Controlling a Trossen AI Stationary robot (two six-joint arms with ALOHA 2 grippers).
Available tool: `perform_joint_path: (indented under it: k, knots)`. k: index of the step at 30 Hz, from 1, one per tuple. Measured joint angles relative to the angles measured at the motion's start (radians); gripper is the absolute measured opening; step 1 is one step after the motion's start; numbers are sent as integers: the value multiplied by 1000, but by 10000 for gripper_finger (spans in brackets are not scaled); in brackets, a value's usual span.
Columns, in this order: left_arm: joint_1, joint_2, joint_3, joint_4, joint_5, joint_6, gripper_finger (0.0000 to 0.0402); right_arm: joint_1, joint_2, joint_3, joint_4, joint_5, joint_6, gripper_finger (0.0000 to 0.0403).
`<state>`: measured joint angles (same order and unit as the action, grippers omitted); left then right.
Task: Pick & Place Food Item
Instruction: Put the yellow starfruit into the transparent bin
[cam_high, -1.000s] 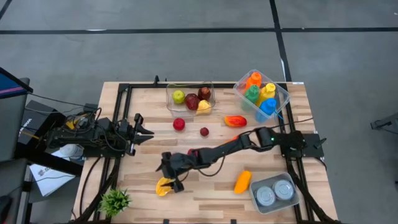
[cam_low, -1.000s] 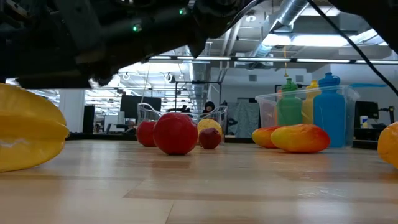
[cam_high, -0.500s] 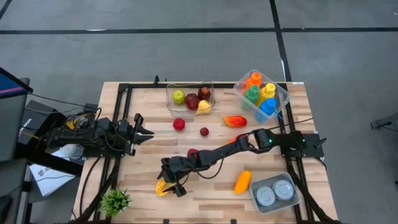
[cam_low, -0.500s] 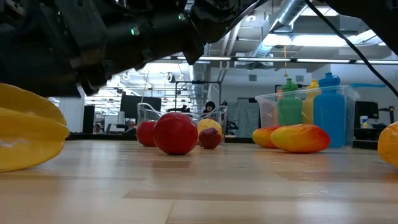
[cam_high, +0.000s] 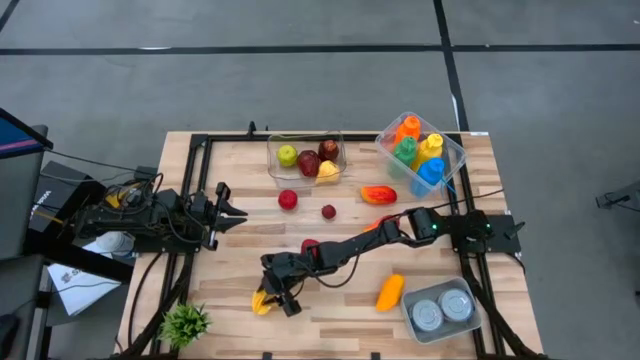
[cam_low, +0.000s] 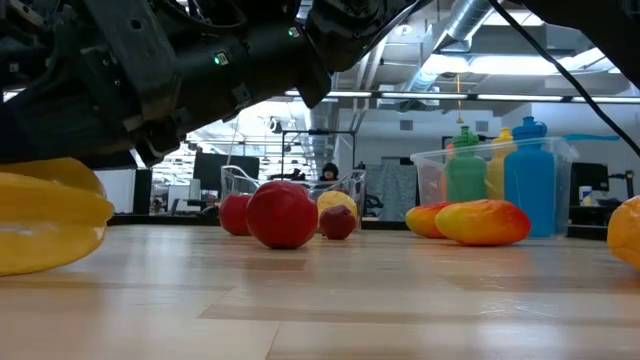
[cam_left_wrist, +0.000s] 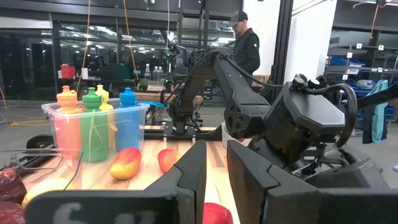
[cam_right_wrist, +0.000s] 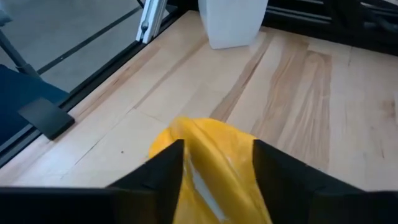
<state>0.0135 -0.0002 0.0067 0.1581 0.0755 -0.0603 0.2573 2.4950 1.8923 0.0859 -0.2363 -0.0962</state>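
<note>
Down at the near edge of the pale wooden table (cam_high: 230, 260), the right gripper (cam_high: 277, 301) has its fingers either side of the yellow star fruit (cam_right_wrist: 214, 163), touching it. Farther back lie a red apple (cam_low: 282, 214) and a mango (cam_low: 482, 221); the left gripper (cam_high: 232, 208) waits, fingers nearly together. Beyond, a person (cam_left_wrist: 244, 45) stands among shelving

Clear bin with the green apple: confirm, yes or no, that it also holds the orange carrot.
No. The orange carrot lies on the table beside the tray of cans, far from the clear bin.
</note>
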Motion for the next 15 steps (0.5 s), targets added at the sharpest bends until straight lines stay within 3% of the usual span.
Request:
perform_joint_path:
  k: [10, 15]
  knots:
    - [0, 0, 0, 0, 0, 0, 53, -7, -1, 0, 1, 0, -9, 25]
    - [0, 0, 0, 0, 0, 0, 53, -5, -9, 0, 23, 0, -8, 20]
